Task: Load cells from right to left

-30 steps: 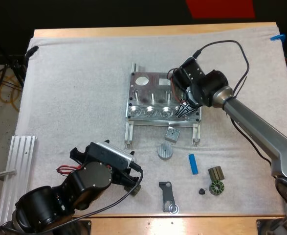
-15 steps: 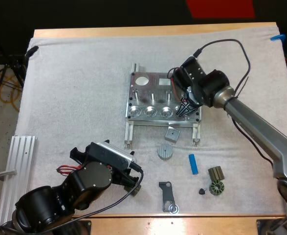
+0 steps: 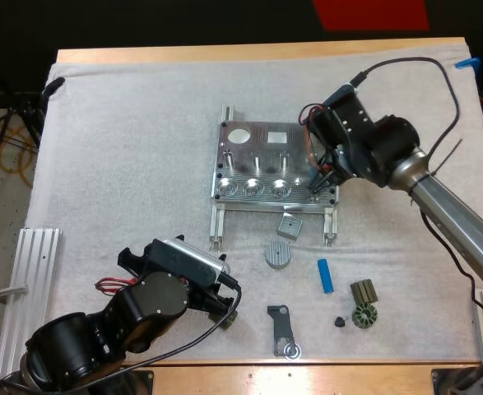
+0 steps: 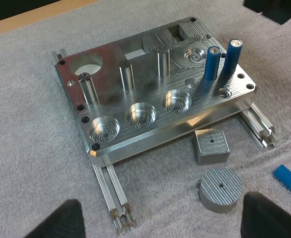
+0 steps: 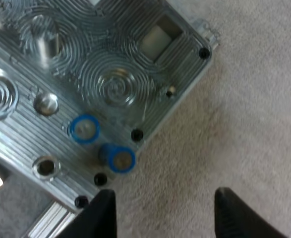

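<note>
White matting covers the wooden bench [image 3: 249, 53], and the metal fixture [image 3: 262, 144] sits near its middle on two rails. At the fixture's right end two cells stand on end side by side: an inner blue cylinder [image 4: 212, 64] and an outer blue cylinder [image 4: 233, 58] just to its right, close to the plate's edge. The three round pockets along the near edge to their left hold nothing. A loose blue cylinder [image 3: 326, 276] lies flat on the mat, near and to the right of the fixture.

The right gripper [image 3: 319, 183] hangs over the fixture's near right corner, just beside the two standing cells. Its fingers [image 5: 103, 213] are spread apart with nothing between them. The left gripper [image 4: 165, 223] is at the near left of the mat, well apart from the fixture and facing it, its jaws wide and empty.

Between the fixture and the loose cell rest a small metal block [image 3: 290, 225] and a ribbed metal disc [image 3: 278, 254]. Nearer the bench's front edge lie a dark bracket [image 3: 283, 327], a small black knob [image 3: 340, 321], a toothed ring part [image 3: 363, 315] and a dark slotted block [image 3: 362, 290]. An aluminium rail [image 3: 27, 280] lies at the far left.
</note>
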You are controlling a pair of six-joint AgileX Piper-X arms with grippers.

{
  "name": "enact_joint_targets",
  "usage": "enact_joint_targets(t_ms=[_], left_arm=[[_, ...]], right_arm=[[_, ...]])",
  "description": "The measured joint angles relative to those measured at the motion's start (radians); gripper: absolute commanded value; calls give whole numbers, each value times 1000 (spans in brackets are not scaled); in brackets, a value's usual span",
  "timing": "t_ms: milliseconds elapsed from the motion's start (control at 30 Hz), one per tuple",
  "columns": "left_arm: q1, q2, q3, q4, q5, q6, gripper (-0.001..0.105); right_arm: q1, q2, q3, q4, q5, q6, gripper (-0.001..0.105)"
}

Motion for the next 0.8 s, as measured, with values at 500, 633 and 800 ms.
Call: enact_joint_targets(t_ms=[500, 633, 800], left_arm=[[0, 0, 0, 0, 0, 5, 65], [0, 0, 0, 0, 0, 6, 65], [0, 0, 0, 0, 0, 6, 65]], right_arm=[[0, -93, 2, 120, -153, 124, 44], [0, -131, 2, 122, -154, 124, 44], [0, -182, 2, 133, -157, 129, 44]])
